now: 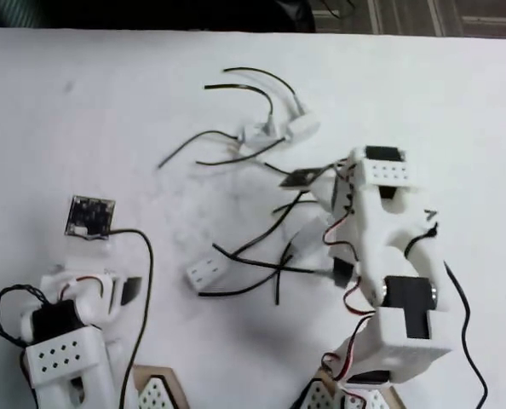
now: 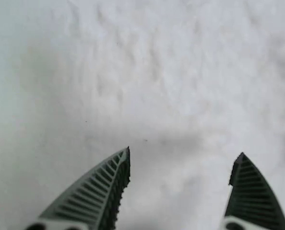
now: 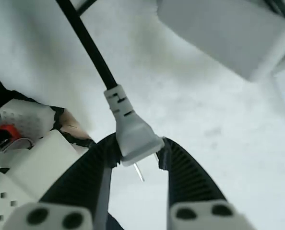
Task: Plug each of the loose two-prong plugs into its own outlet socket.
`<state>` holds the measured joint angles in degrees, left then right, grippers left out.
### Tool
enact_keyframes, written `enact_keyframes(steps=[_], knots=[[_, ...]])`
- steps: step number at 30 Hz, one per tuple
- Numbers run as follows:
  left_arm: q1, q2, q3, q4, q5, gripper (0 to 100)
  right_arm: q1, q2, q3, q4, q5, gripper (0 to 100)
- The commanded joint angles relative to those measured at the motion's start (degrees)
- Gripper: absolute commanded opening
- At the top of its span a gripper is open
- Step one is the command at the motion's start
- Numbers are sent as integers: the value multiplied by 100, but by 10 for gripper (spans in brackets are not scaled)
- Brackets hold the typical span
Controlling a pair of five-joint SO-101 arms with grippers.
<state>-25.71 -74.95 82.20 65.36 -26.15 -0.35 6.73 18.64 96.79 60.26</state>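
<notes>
Right wrist view: step prob. bringing white flat two-prong plug (image 3: pixel 133 136) w/ black cord (image 3: pixel 87 43) to white rectangular plastic outlet block (image 3: pixel 229 33), near but apart. Prongs point back toward wrist, so turn plug, align square w/ slots, then push. Right gripper (image 3: pixel 137 148) narrowly open, clamped on plug body. Left gripper (image 2: pixel 183 158) wide apart over white table (image 2: pixel 157 72), holds nothing.

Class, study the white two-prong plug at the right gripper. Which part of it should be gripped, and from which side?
Grip the plug by its wide body, above the prongs, with a finger on either side, as the right gripper does. It would be better to come from the cable end: here the prongs point back into the gripper, which is likely awkward for insertion.
</notes>
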Motion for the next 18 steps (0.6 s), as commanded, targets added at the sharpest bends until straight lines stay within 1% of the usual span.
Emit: enact_keyframes(steps=[1, 5, 10, 14, 15, 18], knots=[[-48, -84, -26, -88, -70, 331, -207, 198, -149, 136, -431, 19], [-48, -84, -26, -88, -70, 331, -374, 831, -352, 136, -774, 19], [-48, -84, -26, -88, -70, 331, -426, 1727, -1011, 127, -791, 20], [-48, -84, -26, -88, -70, 331, -514, 1947, -1591, 127, -791, 30], [-48, -84, -26, -88, -70, 331, -558, 1921, -1670, 127, -791, 50], [-48, -84, -26, -88, -70, 331, -708, 1736, -1749, 127, -800, 153]])
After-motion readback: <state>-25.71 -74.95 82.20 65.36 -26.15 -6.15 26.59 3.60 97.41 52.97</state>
